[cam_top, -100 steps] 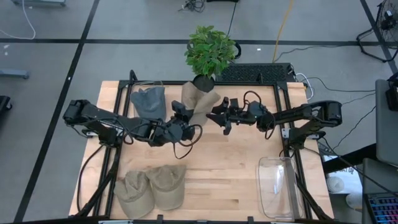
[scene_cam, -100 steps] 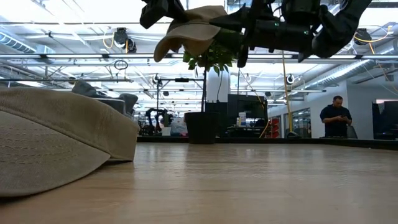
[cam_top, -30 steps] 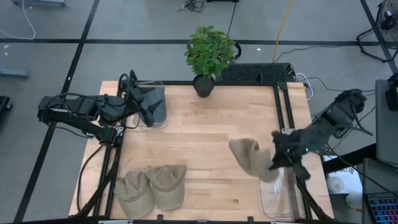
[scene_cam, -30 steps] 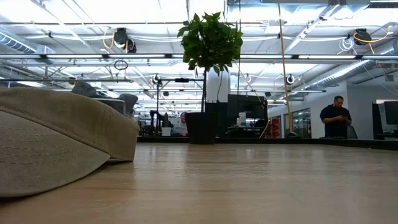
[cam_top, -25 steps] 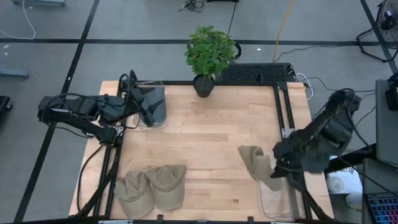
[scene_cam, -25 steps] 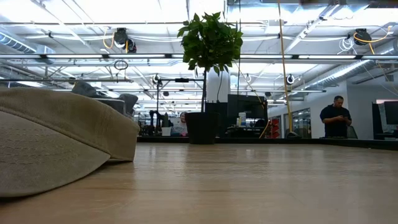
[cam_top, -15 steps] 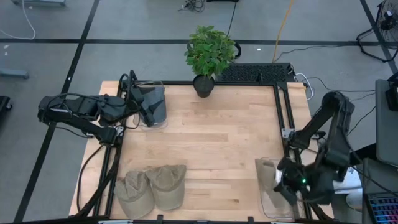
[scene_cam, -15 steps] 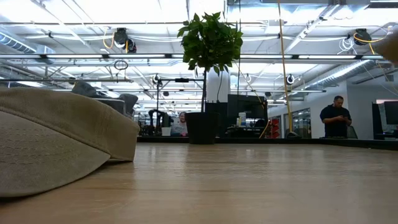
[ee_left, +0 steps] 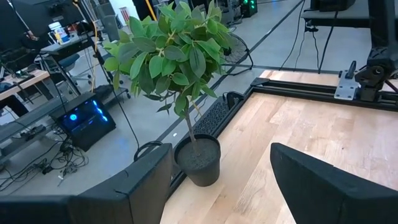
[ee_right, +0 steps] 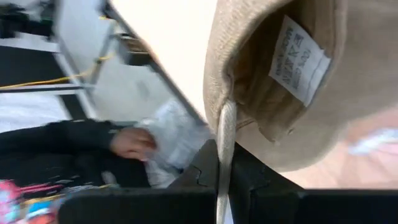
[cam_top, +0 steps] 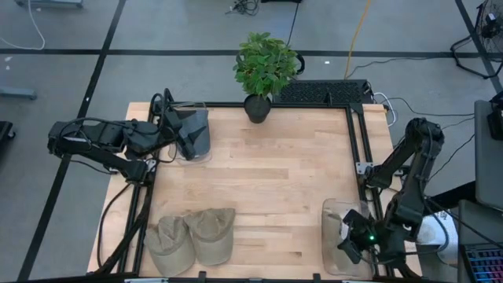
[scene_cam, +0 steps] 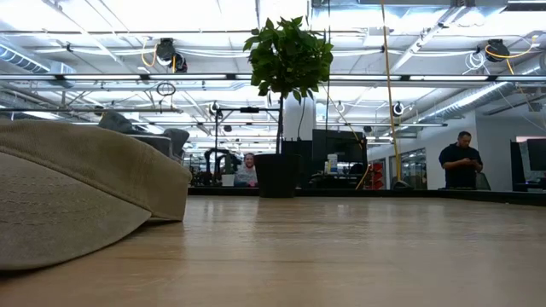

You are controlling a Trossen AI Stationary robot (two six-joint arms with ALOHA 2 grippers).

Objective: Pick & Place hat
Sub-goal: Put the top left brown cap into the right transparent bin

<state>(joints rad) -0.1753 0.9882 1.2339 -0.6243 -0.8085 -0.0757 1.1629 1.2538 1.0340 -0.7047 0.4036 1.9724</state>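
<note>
A tan hat [cam_top: 335, 219] hangs from my right gripper [cam_top: 351, 240] over the clear bin [cam_top: 328, 259] at the table's near right corner; the gripper is shut on it. The right wrist view shows the hat's inside [ee_right: 348, 81] with a white label [ee_right: 300, 59]. My left gripper [ee_left: 221, 186] waits open at the far left, above a grey hat [cam_top: 194, 130], with nothing between its fingers. My right gripper pinches the hat's lower rim edge [ee_right: 225, 134] between its two fingers [ee_right: 202, 177]. The fingers slant down from above. The hat's hollow inside faces the wrist camera. I cannot tell whether the hat touches the bin's floor.
Two more tan caps [cam_top: 192, 236] lie at the near left; one fills the low view's left [scene_cam: 77, 188]. A potted plant [cam_top: 263, 67] stands at the far edge's middle. Bare wood [cam_top: 267, 173] lies between. A person's hand [ee_right: 130, 143] shows beyond the table.
My right gripper has swung toward the table's near right corner and sunk, rolling as it went, now shut on the tan hat. The hat has travelled from above the table's far middle to over the clear bin.
</note>
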